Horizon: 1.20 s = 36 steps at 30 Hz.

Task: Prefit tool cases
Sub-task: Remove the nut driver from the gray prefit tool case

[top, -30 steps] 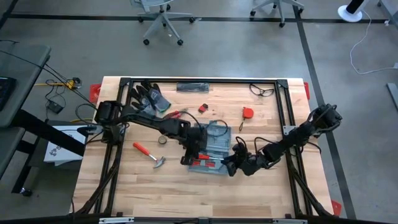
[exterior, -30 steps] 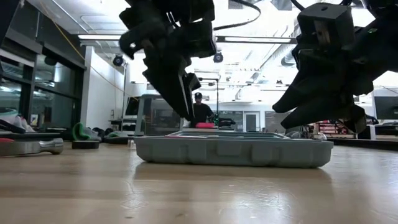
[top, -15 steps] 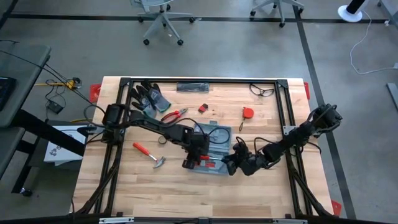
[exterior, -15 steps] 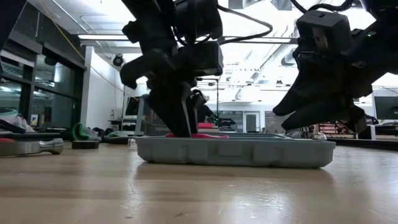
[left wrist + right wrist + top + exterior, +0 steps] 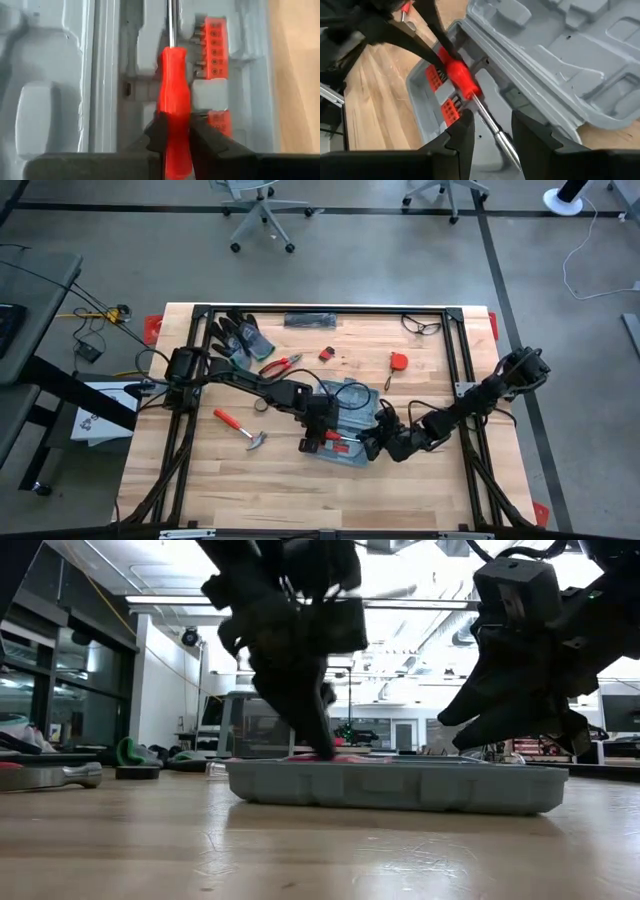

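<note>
Only at the left wrist: left hand [image 5: 174, 145] clenched on red screwdriver [image 5: 174, 95] over tool case [image 5: 60, 75].

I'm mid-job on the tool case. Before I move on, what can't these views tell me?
- Low view: the screwdriver in the left claw is hidden by the tool case wall; whether it sits in a recess can't be told.
- Left wrist view: the shaft tip is cut off by the picture's edge.
- High view: both arms cover the case; the right claw, open, blends in.
- Small red items on the table: too small to identify.
</note>
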Tool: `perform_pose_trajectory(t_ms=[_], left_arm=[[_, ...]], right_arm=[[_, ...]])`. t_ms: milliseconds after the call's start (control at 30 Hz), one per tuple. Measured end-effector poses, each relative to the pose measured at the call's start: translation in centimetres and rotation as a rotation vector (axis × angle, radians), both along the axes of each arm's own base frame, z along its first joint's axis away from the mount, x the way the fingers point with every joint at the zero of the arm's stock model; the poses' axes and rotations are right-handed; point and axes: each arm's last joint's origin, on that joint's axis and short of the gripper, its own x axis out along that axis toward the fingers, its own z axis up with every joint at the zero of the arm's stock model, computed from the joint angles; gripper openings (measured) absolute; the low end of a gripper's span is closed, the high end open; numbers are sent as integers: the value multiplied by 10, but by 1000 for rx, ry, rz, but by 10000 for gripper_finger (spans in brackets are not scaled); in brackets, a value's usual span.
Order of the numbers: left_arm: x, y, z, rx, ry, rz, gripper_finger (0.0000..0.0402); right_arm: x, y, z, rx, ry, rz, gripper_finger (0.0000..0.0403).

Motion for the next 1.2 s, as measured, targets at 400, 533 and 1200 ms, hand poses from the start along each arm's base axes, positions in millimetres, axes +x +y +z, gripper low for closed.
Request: perform_pose_trajectory(t_ms=[400, 533, 1200], left_arm=[[-17, 20, 62, 54, -115, 101, 3], [-30, 25, 85, 105, -140, 138, 2], [-66, 49, 71, 81, -35, 207, 0]], right_arm=[[8, 2, 26, -8, -232, -64, 123], [7, 1, 35, -30, -257, -42, 123], [2, -2, 33, -45, -195, -45, 123]])
